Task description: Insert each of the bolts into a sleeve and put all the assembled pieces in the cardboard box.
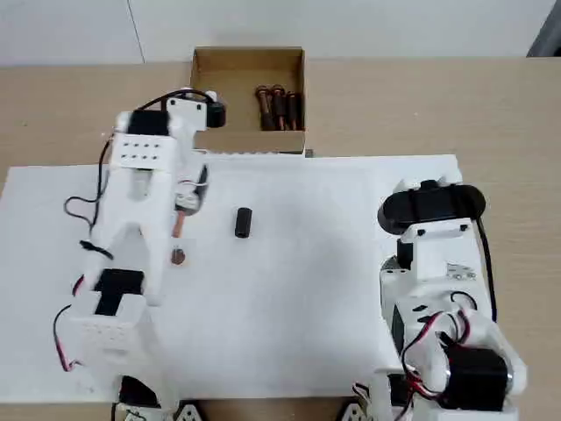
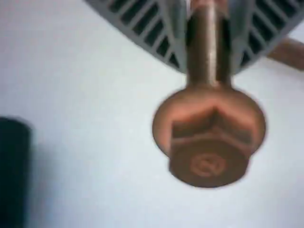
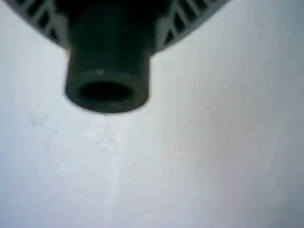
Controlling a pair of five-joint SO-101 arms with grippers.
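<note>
Both arms loaded, grips partly hidden.
The left gripper (image 2: pixel 208 42) clamps a bolt (image 2: pixel 209 137), shank tip hidden; the right gripper (image 3: pixel 110 23) clamps a sleeve (image 3: pixel 107 71), far end hidden.

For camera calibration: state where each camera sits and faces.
High view: fixed overhead, facing down on the table; left arm, right arm show.
Left wrist view: on left arm, looks along left end effector at the held bolt.
Right wrist view: on right arm, looks along right end effector at the held sleeve.
Shared: high and left wrist both show the bolt and a loose sleeve.
</note>
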